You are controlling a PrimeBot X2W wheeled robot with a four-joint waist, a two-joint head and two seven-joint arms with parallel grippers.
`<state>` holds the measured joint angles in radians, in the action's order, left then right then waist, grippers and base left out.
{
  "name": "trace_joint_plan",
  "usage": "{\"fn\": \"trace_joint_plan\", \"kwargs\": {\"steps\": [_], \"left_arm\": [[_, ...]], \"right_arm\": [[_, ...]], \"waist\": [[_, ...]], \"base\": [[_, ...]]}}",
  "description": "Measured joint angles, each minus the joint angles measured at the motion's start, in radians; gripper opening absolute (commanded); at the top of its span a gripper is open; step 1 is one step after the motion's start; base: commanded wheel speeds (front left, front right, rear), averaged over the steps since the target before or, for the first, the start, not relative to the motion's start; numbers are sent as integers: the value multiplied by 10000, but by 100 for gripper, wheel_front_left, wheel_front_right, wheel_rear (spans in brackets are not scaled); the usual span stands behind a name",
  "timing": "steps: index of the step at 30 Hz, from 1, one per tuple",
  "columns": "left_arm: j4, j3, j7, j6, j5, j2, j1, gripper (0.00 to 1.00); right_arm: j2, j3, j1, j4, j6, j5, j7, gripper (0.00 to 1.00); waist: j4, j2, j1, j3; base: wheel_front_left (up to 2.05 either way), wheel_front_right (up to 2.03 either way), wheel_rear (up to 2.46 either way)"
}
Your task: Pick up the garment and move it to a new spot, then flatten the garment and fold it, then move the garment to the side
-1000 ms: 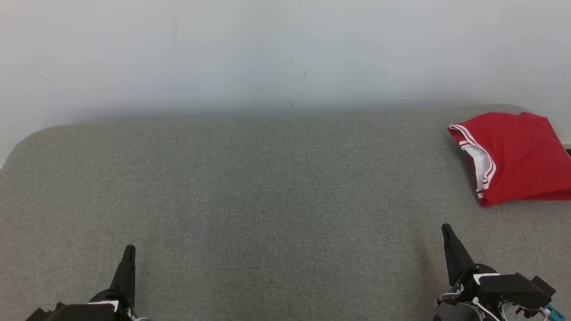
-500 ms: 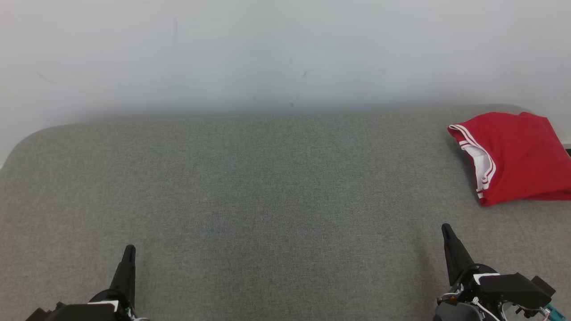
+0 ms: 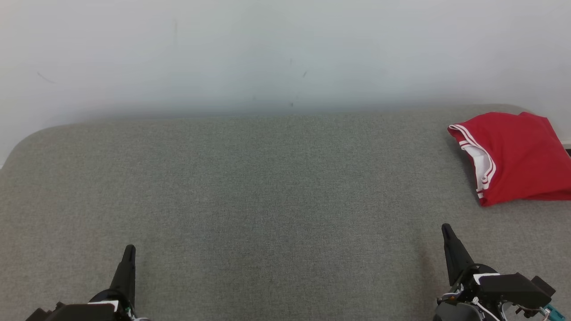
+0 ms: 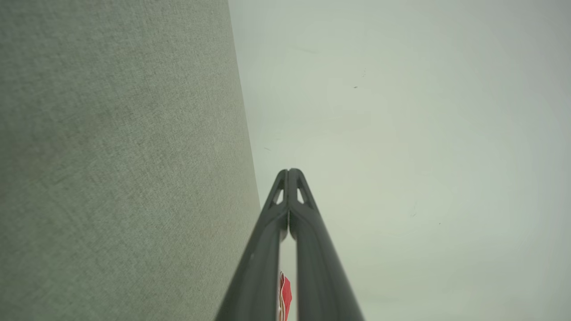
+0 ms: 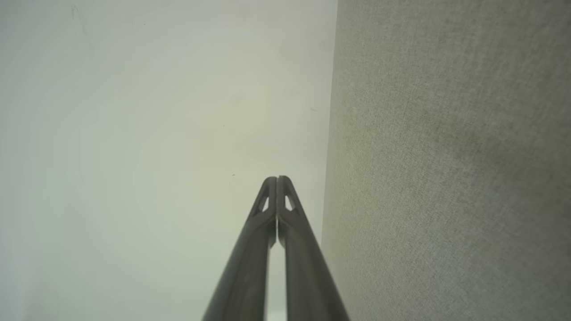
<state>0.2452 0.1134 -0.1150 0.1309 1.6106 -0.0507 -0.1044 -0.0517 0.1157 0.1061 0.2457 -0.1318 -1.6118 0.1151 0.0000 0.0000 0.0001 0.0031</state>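
**Item 1, garment** (image 3: 517, 156). Red, with white striped trim (image 3: 484, 171) along its left edge. It lies in flat stacked layers at the far right of the grey padded surface (image 3: 267, 191), near the back edge, and runs out of the head view on the right. Judged condition: folded and set aside, so you are probably at the close of the last step.

**Item 2, right gripper** (image 3: 446, 229). Low at the near right, on the garment's side but well apart from it. Its fingers are pressed together tip to tip with nothing between them, as the right wrist view confirms.

**Item 3, left gripper** (image 3: 129, 249). Low at the near left, far from the garment across the surface. Its fingers are likewise together and empty.

**Item 4, wall** (image 3: 267, 53). Pale and plain, behind the surface.

**Handling note.** To finish well, keep both arms low and off the cloth, since any brush could lift the top layer and undo the fold. Check that the part beyond the frame rests fully on the surface, which cannot be told from here. If you must nudge it, use the right gripper. Press flat on the top layer and slide the stack as one piece, rather than pinching the loose striped edge.
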Motion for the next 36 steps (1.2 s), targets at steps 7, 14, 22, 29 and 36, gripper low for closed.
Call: {"fn": "trace_joint_plan", "kwargs": {"steps": [7, 14, 22, 29, 36], "left_arm": [[0, -2, 0, 0, 0, 0, 0, 0], [0, 0, 0, 0, 0, 0, 0, 0], [0, 0, 0, 0, 0, 2, -1, 0], [0, -4, 0, 0, 0, 0, -1, 0], [0, 0, 0, 0, 0, 2, -1, 0]], "right_arm": [[0, -2, 0, 0, 0, -2, 0, 0], [0, -2, 0, 0, 0, -2, 0, 0], [0, -2, 0, 0, 0, -2, 0, 0], [0, -2, 1, 0, 0, -2, 0, 0], [0, -2, 1, 0, 0, -2, 0, 0]], "waist": [[0, 0, 0, 0], [0, 0, -1, 0], [0, 0, 0, 0], [0, 0, -1, 0], [0, 0, 0, 0]], "base": [[0, 0, 0], [0, 0, 0], [0, 0, 0], [0, 0, 0], [0, 0, 0]]}}
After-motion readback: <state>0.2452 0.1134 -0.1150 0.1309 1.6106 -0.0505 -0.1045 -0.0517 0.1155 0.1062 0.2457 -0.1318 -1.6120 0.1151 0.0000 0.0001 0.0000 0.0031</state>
